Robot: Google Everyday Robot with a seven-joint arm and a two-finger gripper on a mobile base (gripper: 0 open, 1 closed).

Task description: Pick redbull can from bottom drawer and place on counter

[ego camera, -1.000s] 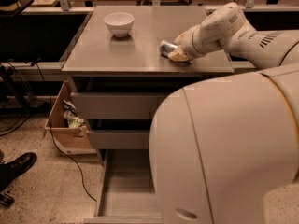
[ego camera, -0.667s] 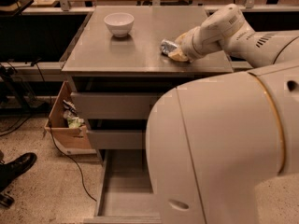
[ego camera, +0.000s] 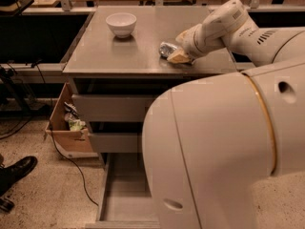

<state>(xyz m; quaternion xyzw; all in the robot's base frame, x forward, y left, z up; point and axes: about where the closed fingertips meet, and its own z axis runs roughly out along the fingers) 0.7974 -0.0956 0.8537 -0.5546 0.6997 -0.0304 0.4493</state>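
Placing is the step we judge to be in hand: our gripper (ego camera: 177, 51) sits low over the right part of the counter (ego camera: 124, 56), and the redbull can (ego camera: 166, 48) lies on its side between the tan fingers (ego camera: 179, 57). The fingers are opening around it, with the can's silvery end poking out to the left. The can touches or nearly touches the grey top; we cannot tell which. The bottom drawer (ego camera: 126, 194) stands pulled out below with its visible floor bare, so we take the lift from it as done and only the rest of the letting go as left. The next move, as we judge it, calls for the can to rest fully on the surface, then for the fingers to finish parting and the gripper to rise straight up, so the can is neither dragged nor set rolling toward the near rim. Our arm (ego camera: 224, 25) reaches in from the right, its forearm sloping down and leftward to the wrist. The white bowl (ego camera: 121, 24) stands well apart, at the far left of the counter.
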